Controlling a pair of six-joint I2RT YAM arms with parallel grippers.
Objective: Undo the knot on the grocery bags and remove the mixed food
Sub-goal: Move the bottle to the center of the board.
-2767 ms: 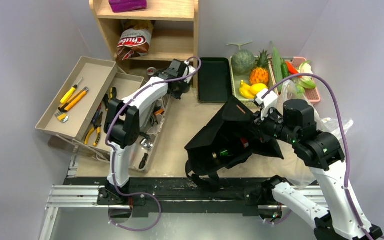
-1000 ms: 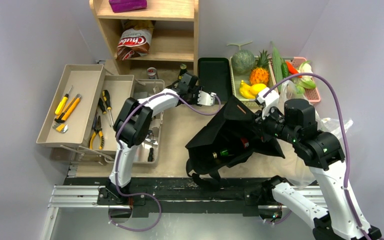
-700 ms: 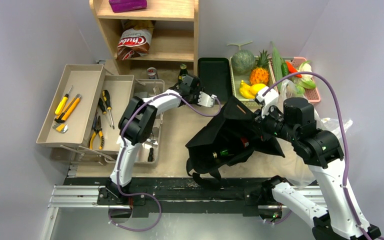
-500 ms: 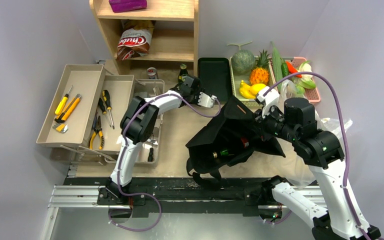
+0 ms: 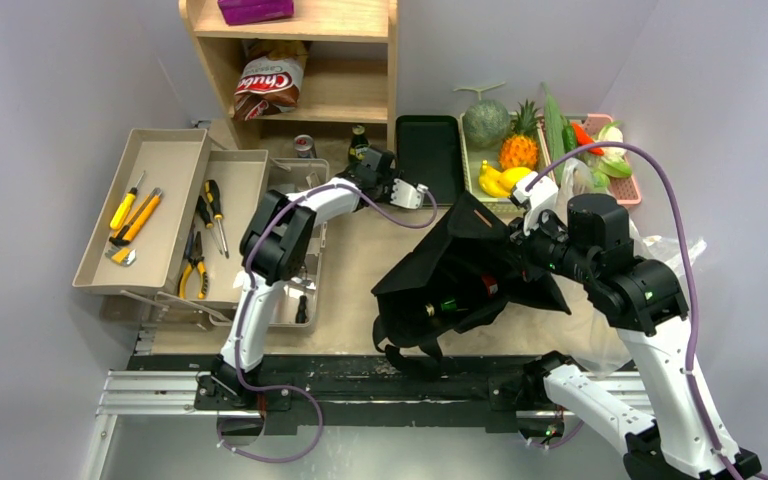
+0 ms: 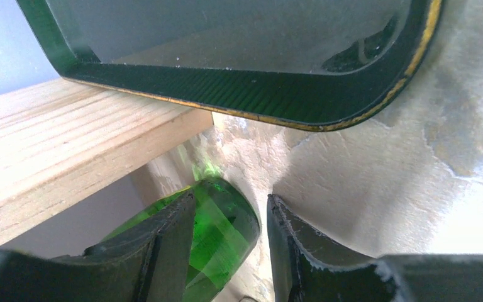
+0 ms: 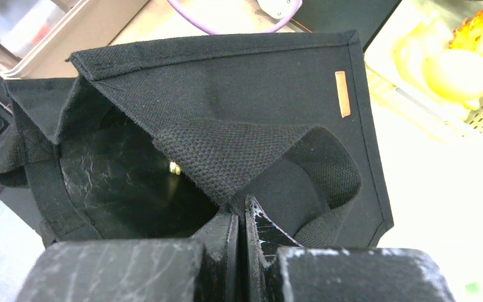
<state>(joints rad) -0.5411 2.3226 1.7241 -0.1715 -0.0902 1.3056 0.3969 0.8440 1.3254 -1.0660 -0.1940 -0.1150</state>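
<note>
**Bottle (image 6: 220,229) of green glass beyond parted jaws of left gripper (image 6: 229,207); black cloth bag (image 5: 460,275) pinched by right gripper (image 7: 239,217)**

The left gripper is released, with one finger in front of the bottle and the other beside it. Whether either finger touches the glass cannot be told. The bottle sits near the far edge of the bench, with the foot of the wooden shelf (image 5: 300,100) between it and the corner of the black tray (image 6: 239,94). One can (image 5: 304,146) is just to its left.

The right gripper is clenched on a flap of the black cloth bag's rim, and the mouth gapes. This bag lies mid-bench, toward the near edge. The second bag, a see-through plastic bag (image 5: 665,260), is crumpled at the right edge.

Two baskets fill the far right corner:
- The green basket (image 5: 466,150) holds one melon (image 5: 486,122), one pineapple (image 5: 520,145) and yellow fruit (image 5: 505,180).
- The pink basket (image 5: 635,195) holds a cucumber (image 5: 554,125), a red pepper (image 5: 582,135) and greens (image 5: 615,160).

One chip packet (image 5: 268,80) is on the shelf. Two tan toolbox trays (image 5: 175,150) with yellow-handled tools (image 5: 135,190) line the left edge. Bare bench runs between the trays and the cloth bag.
</note>
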